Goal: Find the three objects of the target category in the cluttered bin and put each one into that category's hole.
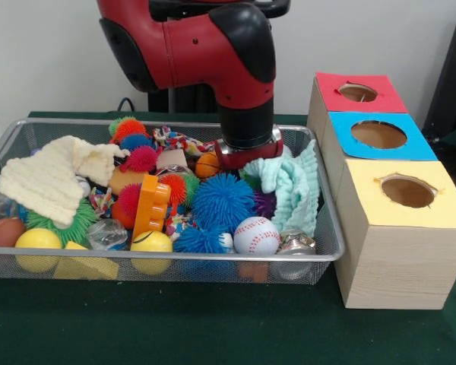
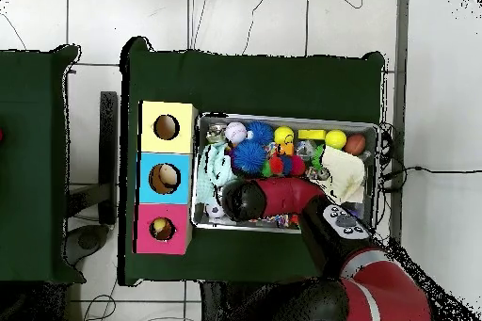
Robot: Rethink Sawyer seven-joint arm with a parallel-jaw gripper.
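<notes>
Hiding pincer: arm (image 1: 243,91) over bin (image 1: 167,268)

In the front view the bin (image 1: 328,255) sits on the table (image 1: 213,327), with three boxes in a row just beside its right side. The hole (image 1: 357,93) is in the rearmost box, two more holes in the boxes before it. The arm (image 1: 235,68) comes down into the bin's rear right (its gripper hidden among the clutter). A baseball (image 1: 256,235) lies near the bin's front wall, a cloth (image 1: 49,179) at its right.
</notes>
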